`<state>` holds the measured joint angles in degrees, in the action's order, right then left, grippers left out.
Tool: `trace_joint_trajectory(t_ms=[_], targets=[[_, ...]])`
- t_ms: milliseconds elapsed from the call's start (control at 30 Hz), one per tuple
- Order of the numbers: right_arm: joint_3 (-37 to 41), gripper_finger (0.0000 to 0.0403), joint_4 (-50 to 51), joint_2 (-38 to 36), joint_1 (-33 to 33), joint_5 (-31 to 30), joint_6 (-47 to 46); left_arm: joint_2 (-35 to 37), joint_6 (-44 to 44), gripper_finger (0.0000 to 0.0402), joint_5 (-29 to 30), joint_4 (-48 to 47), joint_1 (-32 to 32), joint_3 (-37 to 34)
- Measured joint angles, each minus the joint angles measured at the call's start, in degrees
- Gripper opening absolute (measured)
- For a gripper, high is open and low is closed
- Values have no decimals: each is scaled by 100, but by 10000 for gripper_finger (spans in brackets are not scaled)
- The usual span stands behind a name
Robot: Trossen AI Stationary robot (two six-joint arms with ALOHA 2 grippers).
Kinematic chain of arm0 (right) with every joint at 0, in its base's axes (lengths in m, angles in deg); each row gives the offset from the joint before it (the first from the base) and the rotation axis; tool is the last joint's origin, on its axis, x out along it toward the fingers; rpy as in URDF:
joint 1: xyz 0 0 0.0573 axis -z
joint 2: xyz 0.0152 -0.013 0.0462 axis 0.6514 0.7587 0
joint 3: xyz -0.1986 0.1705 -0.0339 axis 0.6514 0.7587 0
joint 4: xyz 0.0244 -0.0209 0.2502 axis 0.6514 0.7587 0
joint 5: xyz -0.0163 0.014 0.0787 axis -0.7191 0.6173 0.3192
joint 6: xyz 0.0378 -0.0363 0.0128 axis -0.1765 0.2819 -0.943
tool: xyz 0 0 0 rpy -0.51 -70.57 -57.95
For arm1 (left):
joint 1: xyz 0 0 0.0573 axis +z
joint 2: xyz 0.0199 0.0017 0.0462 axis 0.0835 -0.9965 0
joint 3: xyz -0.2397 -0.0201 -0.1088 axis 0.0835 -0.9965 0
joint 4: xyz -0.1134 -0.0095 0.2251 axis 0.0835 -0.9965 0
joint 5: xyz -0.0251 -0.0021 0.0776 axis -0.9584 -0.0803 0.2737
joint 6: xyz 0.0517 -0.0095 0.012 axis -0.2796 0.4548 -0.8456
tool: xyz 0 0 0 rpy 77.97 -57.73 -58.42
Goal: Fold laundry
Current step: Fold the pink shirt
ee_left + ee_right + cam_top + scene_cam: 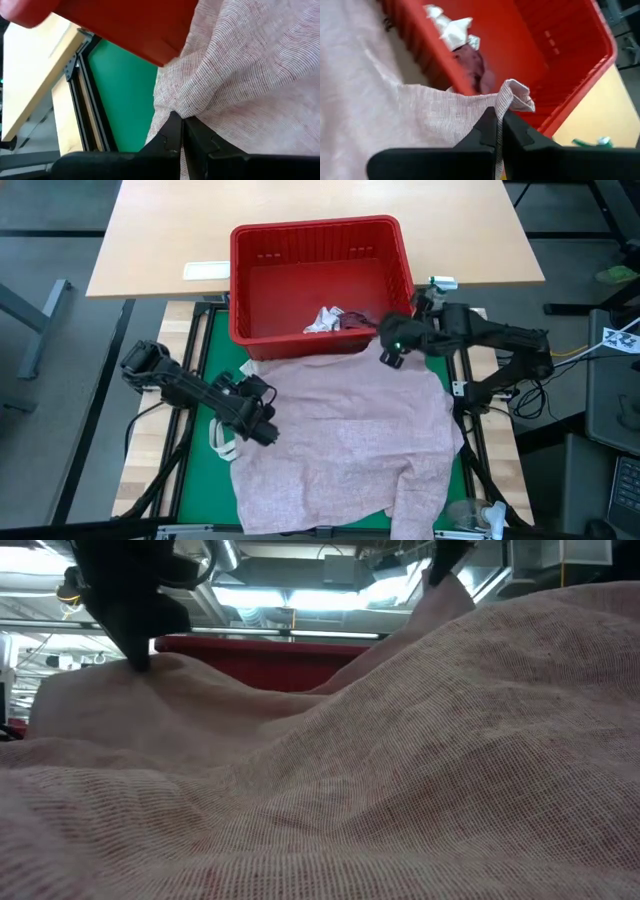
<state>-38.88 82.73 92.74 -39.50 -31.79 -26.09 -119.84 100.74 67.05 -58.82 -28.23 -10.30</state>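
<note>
A large mottled pink garment point(345, 445) is lying spread across the green mat point(205, 360) on the counter point(150, 450), its far edge reaching the red basket point(320, 240).

The left gripper point(262, 430) is pinching the garment's left edge, jaws closed tight on a fold of cloth, as the left wrist view shows. The right gripper point(392, 355) is clamping the far right corner just beside the basket's front wall, lifting that corner high so it peaks up. Holding two edges at once is probably meant to stretch the cloth flat before a fold.

Inside the basket, a small white piece point(325, 320) is sitting beside something dark maroon point(472, 62), both waiting their turn. A white loop point(218, 438), perhaps a bag handle, is peeking out from under the garment's left side.
</note>
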Motion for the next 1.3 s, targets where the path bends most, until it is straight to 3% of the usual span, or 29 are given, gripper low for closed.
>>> trace_joint_trajectory(t_ms=[167,367,700,867,1067,1300], targets=[[2,8,414,0,-694,-62,-820,-2,129,0,-15,223,-339,-1],[116,4,689,-5,-1698,-459,-2106,-2,149,0,-11,1293,-631,-344],[1573,5,550,2,-3617,-654,-5113,-11,153,0,-56,2572,-1093,-894],[2235,6,-287,2,-4658,-649,-6562,-11,151,0,-89,2956,-1299,-1014],[2506,14,-1486,2,-5549,-419,-7006,-11,149,0,-260,2958,-1489,-1021],[2723,13,-2165,2,-5818,326,-7009,-11,149,0,-413,3113,-1623,-1021]])
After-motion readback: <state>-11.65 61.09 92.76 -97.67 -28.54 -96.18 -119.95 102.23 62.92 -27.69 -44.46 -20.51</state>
